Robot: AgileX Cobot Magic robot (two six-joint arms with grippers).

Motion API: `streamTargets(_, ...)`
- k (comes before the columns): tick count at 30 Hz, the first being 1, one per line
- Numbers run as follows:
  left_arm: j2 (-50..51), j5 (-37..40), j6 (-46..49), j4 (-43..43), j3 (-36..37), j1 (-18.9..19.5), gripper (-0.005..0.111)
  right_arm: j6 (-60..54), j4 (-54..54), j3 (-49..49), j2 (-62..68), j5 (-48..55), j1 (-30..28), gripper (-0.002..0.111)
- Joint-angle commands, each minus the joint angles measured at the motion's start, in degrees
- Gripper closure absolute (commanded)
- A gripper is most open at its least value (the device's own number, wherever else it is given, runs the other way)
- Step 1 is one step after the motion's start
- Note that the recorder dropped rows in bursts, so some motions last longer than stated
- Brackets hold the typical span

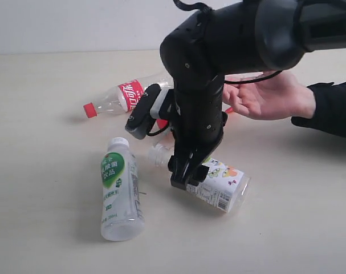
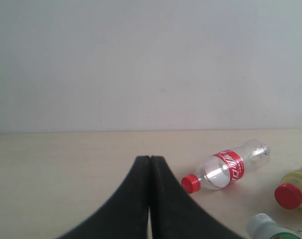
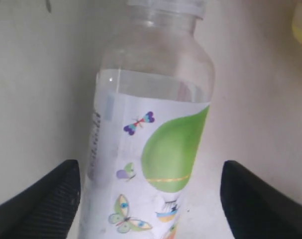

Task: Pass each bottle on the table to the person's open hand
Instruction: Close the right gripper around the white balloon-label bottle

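The left gripper [image 2: 150, 164] is out of sight from where the outside camera stands. Its own camera shows the two black fingers pressed flat together with nothing between them, well above the pale table [image 1: 41, 171].

Farthest left on the tabletop lies the clear bottle with the red label [image 1: 118, 97], on its side, red cap pointing left. Nearer the front, the milky white bottle with the green label [image 1: 120, 191] also lies flat, its white cap toward the back. They are well apart.

The yellow bottle with the red cap [image 2: 294, 190] shows in the left wrist view, just past the red-label one. In the outside view the arm hides nearly all of it.

In the middle the right gripper [image 1: 184, 171] points down from the big black arm, right over the clear bottle with the butterfly label [image 1: 221, 182]. That bottle lies on the table, neck toward the white bottle. The jaws stand wide, one finger on each side of its body. In the wrist view a strip of table shows between one finger and the bottle. On the other side I cannot tell if the finger touches. The bottle rests on the table, not lifted.

To the right, behind the arm, the person's open hand [image 1: 267, 94] is held palm up above the table, empty, in a dark sleeve.
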Motion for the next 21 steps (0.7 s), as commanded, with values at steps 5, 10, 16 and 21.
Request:
streamTargets(5, -0.38, -0.07, -0.22, -0.03, 0.03, -0.17, 0.107, 2.26, -4.89, -0.42, 2.72, -1.58, 0.08, 0.034)
streamTargets(10, -0.38, -0.07, -0.22, -0.03, 0.03, -0.17, 0.107, 1.65, -4.54, -0.42, 6.11, -2.45, 0.08, 0.034)
streamTargets(16, -0.38, -0.07, -0.22, -0.03, 0.03, -0.17, 0.107, 0.73, -4.42, -0.42, 7.24, -2.6, 0.08, 0.034)
streamTargets(21, -0.38, -0.07, -0.22, -0.03, 0.03, -0.17, 0.107, 0.84, -4.32, -0.42, 7.24, -2.6, 0.08, 0.034)
